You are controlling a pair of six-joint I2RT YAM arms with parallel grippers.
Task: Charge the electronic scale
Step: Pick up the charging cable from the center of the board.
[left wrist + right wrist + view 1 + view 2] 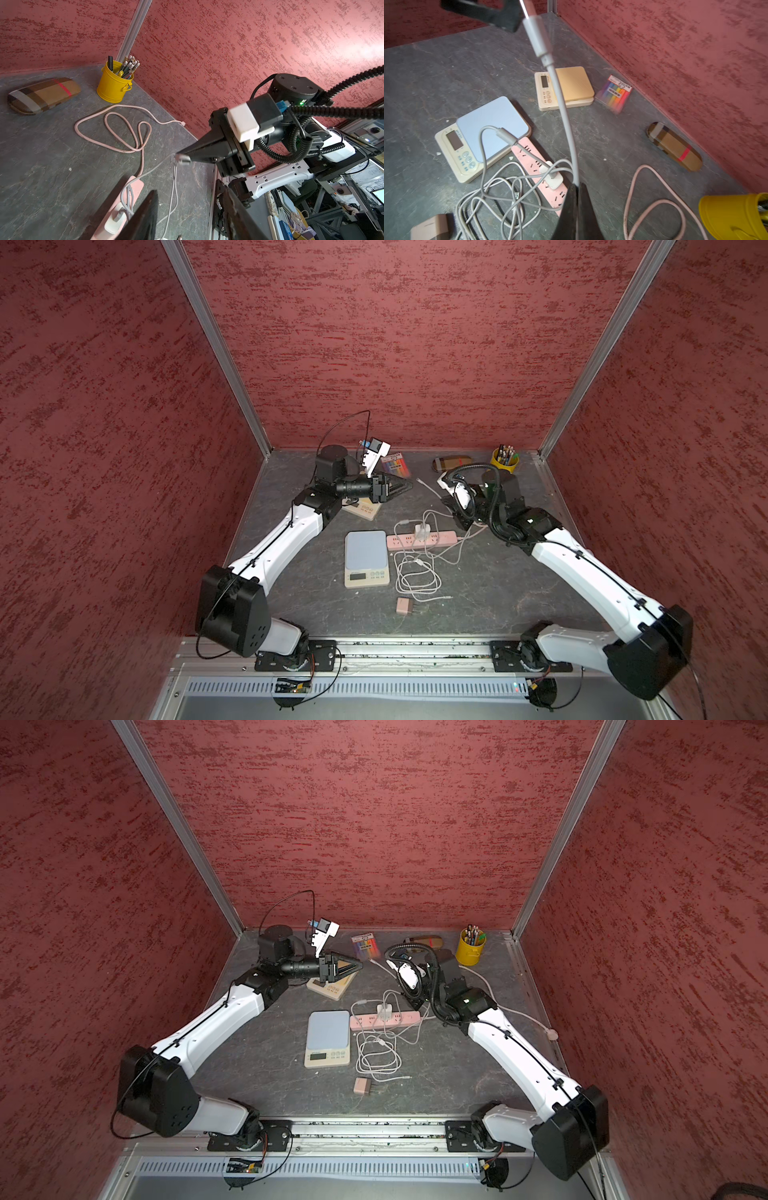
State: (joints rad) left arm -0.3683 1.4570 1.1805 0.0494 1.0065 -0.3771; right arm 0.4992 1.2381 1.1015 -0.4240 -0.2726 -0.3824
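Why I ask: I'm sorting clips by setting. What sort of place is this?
Probably a robotics lab test cell: robot arms bolted to an aluminium rail, red textured panels boxing in a grey table, and staged props such as a blue-topped scale and pink power strip.

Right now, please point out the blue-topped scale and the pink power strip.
blue-topped scale [365,549]: in a top view, platform middle.
pink power strip [448,537]: in a top view, bare end.

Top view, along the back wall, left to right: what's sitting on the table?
marker pack → plaid pencil case → yellow pen bucket
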